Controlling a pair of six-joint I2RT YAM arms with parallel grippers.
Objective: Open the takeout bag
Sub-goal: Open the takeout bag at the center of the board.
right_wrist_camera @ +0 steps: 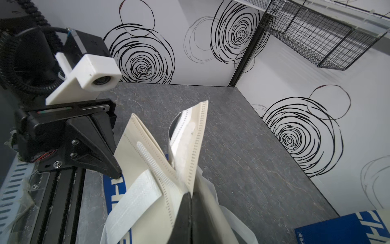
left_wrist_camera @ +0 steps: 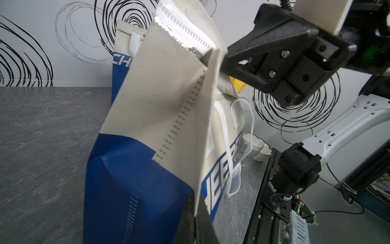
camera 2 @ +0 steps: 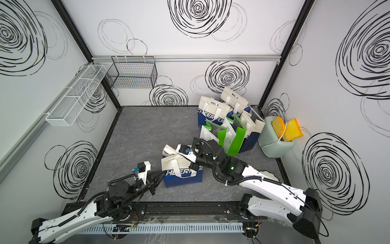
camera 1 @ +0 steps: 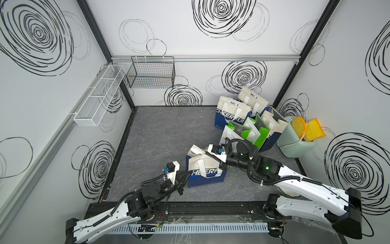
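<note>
Blue-and-cream takeout bag (camera 1: 207,179) stands upright on the grey tabletop (camera 1: 160,135). It sits close to the front rail (camera 1: 211,208), between the two arms. It is well apart from the cluster of other bags (camera 1: 234,112) in the far right corner.

Left gripper (camera 1: 189,173): fingers pressed together. In the left wrist view they pinch the cream side fold of the bag, low down near where the cream meets the blue. In both top views the tip touches the bag's left edge.

Right gripper (right_wrist_camera: 191,194): fingers pressed together on the cream top edge of the bag, seen at close range in the right wrist view. In both top views the fingers are only partly hidden under the wrist camera mount, above the bag's top.

Bag top: the two cream flaps stand apart at one end in the right wrist view, with a sliver of silvery lining between them. They come together at the pinch. How wide the mouth gapes cannot be told from the top views.

White handle (left_wrist_camera: 242,147) hangs loose over the printed front face.

Surroundings: a pale green bin (camera 1: 295,143) with two yellow bread slices (camera 1: 314,130) stands beside the bag cluster, against the right wall. Black wire basket (camera 1: 150,74) hangs on the back wall and a white mesh rack (camera 1: 99,97) on the left wall. White bowls (left_wrist_camera: 255,145) sit near the rail, visible in the left wrist view.
</note>
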